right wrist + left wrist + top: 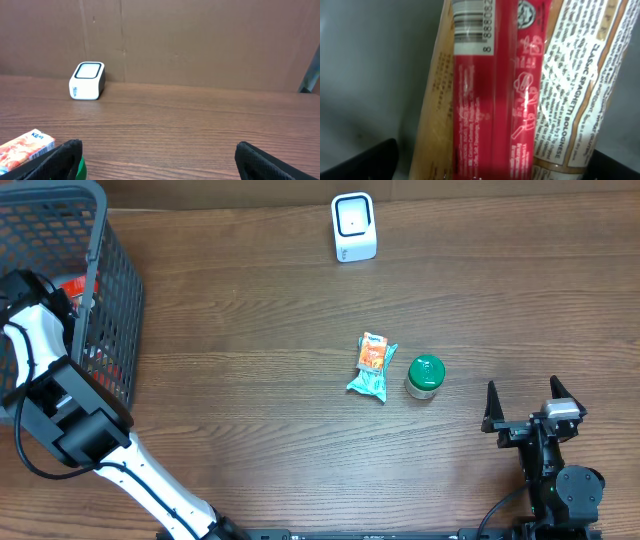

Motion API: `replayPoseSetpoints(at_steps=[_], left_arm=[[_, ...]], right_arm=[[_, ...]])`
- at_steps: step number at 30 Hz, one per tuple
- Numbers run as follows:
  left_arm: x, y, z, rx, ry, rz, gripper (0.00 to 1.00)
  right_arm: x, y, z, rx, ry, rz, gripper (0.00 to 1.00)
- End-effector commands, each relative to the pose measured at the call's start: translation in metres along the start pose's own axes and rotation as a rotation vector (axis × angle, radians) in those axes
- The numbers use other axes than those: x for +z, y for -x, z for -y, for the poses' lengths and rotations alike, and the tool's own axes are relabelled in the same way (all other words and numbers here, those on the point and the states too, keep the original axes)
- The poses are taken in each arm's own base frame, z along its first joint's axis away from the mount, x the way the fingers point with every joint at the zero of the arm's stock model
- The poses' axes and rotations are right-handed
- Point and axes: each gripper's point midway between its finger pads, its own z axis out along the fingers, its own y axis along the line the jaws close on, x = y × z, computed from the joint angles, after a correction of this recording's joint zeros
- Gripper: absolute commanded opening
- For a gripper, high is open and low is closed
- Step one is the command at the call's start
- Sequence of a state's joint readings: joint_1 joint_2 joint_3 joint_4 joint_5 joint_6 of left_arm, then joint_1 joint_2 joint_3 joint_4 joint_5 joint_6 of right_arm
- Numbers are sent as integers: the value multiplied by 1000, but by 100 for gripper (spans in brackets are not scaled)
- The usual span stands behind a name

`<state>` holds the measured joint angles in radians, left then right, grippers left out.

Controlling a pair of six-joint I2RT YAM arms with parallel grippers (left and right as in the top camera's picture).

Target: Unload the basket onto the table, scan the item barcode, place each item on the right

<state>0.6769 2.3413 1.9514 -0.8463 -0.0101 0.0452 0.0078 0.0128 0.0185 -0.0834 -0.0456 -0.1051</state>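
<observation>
The left wrist view is filled by a spaghetti packet (485, 95) with a red middle band, clear sides and a barcode (472, 25) at its top. My left gripper (487, 162) stands open astride it, one dark finger at each lower corner, the left finger clear of the wrapper. Seen from overhead, that arm (40, 330) reaches down into the grey plastic basket (115, 290) and its jaws are hidden. The white scanner (354, 227) stands at the table's back; the right wrist view shows the scanner (87, 80) too. My right gripper (525, 405) hangs open and empty at the front right.
An orange snack packet (372, 366) and a green-lidded jar (425, 376) lie mid-table, just left of the right gripper. The basket fills the far left corner, with something red (75, 283) inside. A brown cardboard wall (200, 40) backs the table.
</observation>
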Motion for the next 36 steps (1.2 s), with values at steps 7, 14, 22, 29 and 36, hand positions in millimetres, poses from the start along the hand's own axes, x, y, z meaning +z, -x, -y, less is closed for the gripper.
replayPoseSetpoints(at_steps=[7, 14, 22, 29, 36], left_arm=[[38, -27, 14, 22, -71, -101, 4], [-70, 38, -3, -18, 18, 126, 4], [-291, 89, 0, -68, 56, 621, 4], [-430, 58, 27, -92, -35, 876, 4], [-436, -7, 110, 49, -247, 713, 4]], right_arm=[[0, -2, 1, -4, -3, 2, 100], [0, -2, 1, -4, -3, 2, 100], [0, -2, 1, -4, -3, 2, 100], [0, -2, 1, -4, -3, 2, 100], [0, -2, 1, -4, -3, 2, 100]])
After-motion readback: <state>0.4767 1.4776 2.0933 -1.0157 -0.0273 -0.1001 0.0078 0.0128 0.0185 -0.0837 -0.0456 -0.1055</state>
